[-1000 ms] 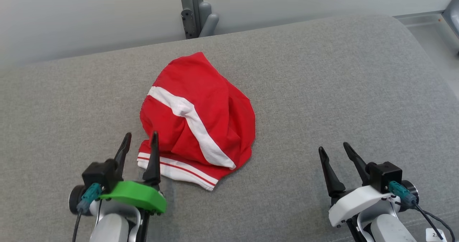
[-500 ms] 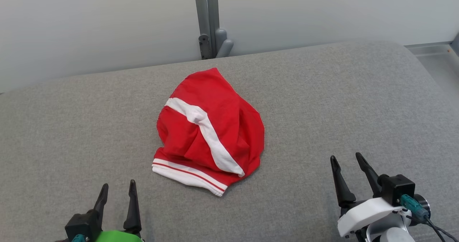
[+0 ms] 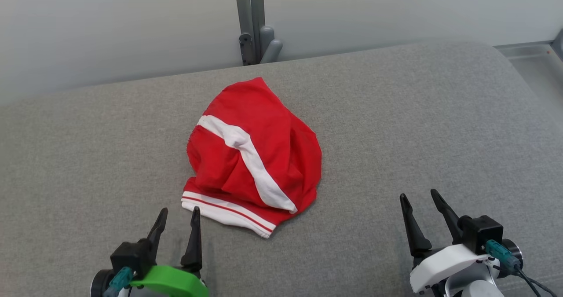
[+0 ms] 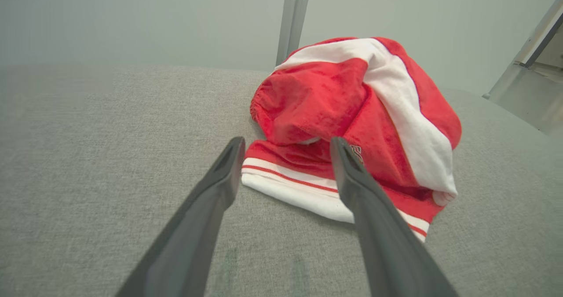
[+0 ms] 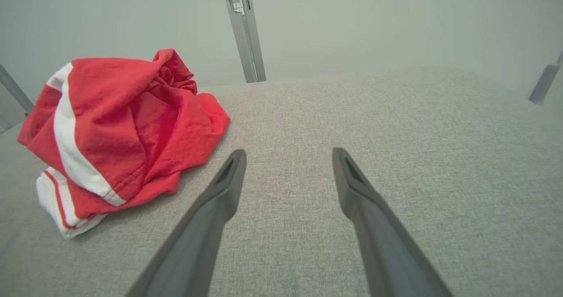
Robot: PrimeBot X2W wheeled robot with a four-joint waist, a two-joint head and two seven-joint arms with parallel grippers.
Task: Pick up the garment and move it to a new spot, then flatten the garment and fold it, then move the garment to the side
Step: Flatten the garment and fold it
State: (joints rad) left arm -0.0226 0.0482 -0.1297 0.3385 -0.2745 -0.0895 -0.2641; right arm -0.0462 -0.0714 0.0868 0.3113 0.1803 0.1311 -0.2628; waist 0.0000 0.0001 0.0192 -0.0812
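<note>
1. One garment [image 3: 253, 156], red with white bands, crumpled on a cloth-covered table; inner folds hidden.
2. Two grippers: left gripper [image 3: 180, 209], jaws spread and empty, garment hem just ahead of its tips; right gripper [image 3: 418, 194], likewise spread, garment well to its left.
3. Both are cut off below the wrist.
</note>
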